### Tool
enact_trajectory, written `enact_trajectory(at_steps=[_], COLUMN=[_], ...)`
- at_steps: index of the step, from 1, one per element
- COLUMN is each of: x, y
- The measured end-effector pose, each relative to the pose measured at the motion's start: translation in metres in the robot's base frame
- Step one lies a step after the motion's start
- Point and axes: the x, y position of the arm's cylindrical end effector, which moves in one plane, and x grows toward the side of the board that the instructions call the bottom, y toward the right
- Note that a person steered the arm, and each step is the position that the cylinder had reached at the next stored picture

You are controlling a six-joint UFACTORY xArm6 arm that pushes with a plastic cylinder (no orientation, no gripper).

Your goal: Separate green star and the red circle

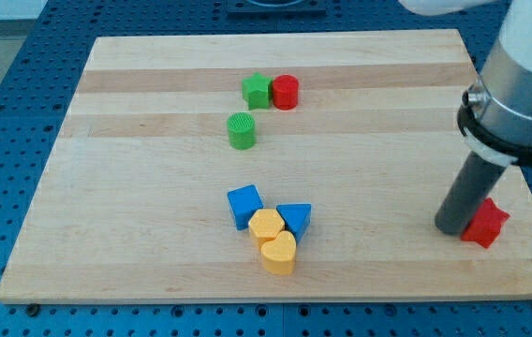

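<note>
The green star [257,91] sits near the view's top middle of the wooden board [135,187], touching the red circle [286,92] on its right. My tip [454,227] rests on the board at the view's lower right, far from both. It touches the left side of a red star-like block [485,224].
A green circle [242,130] lies just below the green star. A cluster sits lower middle: a blue block [244,205], a blue triangle [295,218], a yellow hexagon [266,225] and a yellow heart [279,252]. The arm's grey body [524,84] looms at the right.
</note>
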Motion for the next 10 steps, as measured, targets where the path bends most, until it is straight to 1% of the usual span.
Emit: enact_trajectory(at_steps=[1,2,3,6,7,8,9,10], x=[0.005,-0.01,-0.074,-0.286,-0.316,-0.316,-0.28,-0.211], y=[0.0,-0.004,-0.047,-0.202,-0.245,-0.267,-0.259,-0.193])
